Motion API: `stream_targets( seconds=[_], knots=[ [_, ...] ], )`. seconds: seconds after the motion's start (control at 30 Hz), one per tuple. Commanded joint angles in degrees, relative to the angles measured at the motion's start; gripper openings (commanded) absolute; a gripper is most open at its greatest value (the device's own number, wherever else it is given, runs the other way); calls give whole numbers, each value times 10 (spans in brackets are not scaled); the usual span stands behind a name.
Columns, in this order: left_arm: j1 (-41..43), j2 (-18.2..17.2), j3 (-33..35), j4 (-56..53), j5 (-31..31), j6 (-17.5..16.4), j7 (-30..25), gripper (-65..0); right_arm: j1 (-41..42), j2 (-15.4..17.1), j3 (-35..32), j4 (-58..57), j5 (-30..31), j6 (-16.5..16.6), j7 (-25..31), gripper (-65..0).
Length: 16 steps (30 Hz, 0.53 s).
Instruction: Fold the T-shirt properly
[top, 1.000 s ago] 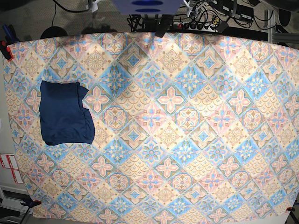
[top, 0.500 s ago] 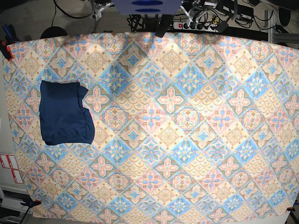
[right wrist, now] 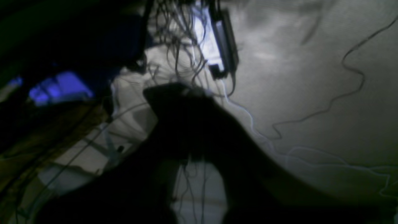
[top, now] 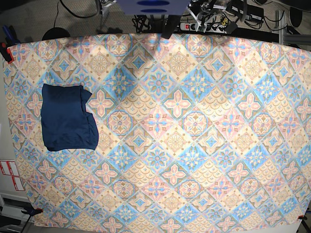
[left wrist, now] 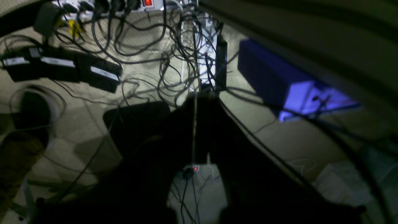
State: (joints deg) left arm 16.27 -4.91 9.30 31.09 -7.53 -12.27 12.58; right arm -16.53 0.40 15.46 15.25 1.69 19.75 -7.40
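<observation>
The T-shirt (top: 67, 118), dark navy, lies folded into a compact rectangle near the left edge of the patterned tablecloth (top: 194, 145), with nothing touching it. Neither gripper is over the table in the base view. In the left wrist view my left gripper (left wrist: 196, 99) is a dark silhouette with its fingers pressed together, hanging over the floor and its cables. The right wrist view shows my right gripper (right wrist: 180, 93) the same way: dark, shut, holding nothing, above floor strewn with cables.
Behind the table's far edge lie a power strip (left wrist: 205, 46), tangled cables, black adapters (left wrist: 59, 67) and a blue box (left wrist: 279, 84). Orange clamps (top: 6, 51) pin the cloth at its corners.
The folded T-shirt has not moved. Only small arm parts and cables at the top edge of the base view have shifted slightly.
</observation>
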Motion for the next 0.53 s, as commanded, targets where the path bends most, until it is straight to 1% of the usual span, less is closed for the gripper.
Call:
stream_targets(
  seconds=[0.0,0.1,0.17,0.33,0.43,0.5],
  knots=[
    [3,-1,2,2,1,-3,-1,-650,0,-6,0,-1,0,3,-2,-647],
    [2,-8,0,2,1,-3,-1,-650,5,-23,0,-1,0,3,-2,-647],
    [2,-16,0,2,-1,-3,-1,-650,5,-24,0,-1,0,3,-2,-647],
    [2,-16,0,2,-3,-3,-1,-650,5,-25,0,0,0,3,-2,-647],
    [0,-16,0,3,-3,-3,-1,-650,6,-34,0,2,-1,3,-1,-647],
    [-9,-16,0,3,-3,-3,-1,-650,15,-36,-12,4,-1,3,0,-647]
  ],
)
